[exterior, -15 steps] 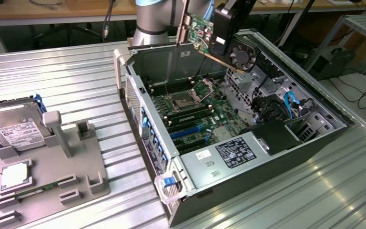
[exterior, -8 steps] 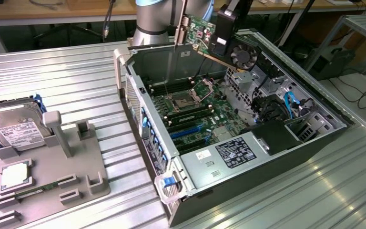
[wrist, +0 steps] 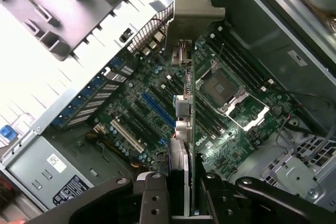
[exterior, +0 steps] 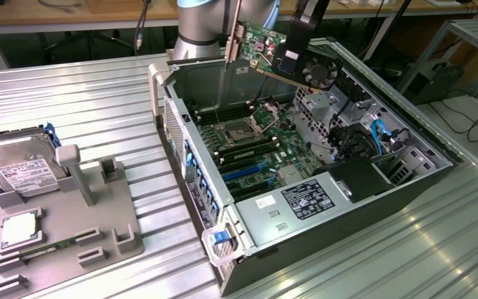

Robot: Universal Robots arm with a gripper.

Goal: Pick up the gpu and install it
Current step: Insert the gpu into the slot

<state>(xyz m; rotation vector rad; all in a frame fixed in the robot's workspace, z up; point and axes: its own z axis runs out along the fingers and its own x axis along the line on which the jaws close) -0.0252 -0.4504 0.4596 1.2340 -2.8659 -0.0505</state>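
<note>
Ext view, L to R: a grey plastic parts tray (exterior: 122, 218) w/ a silver white-labelled hard drive (exterior: 23, 168), then the open black-and-grey PC case (exterior: 305, 205). Above its far end I see the gpu (exterior: 256, 50), a green circuit card w/ pale metal bracket, hanging in the air clear of the green motherboard (exterior: 256, 143). Wrist cam adds the grip: the black gripper (wrist: 181, 198) is pinched narrow on the card's near end, the card is edge-on, and its bracket (wrist: 191, 9) is at the far end.

I see my arm (exterior: 199, 28) upright at the back of the exterior view, the gripper (exterior: 285, 63) pointing down beside it. Its fingers (wrist: 152, 195) are closed from both sides on the gpu (exterior: 256, 45), gripped edge-on between them.
</note>
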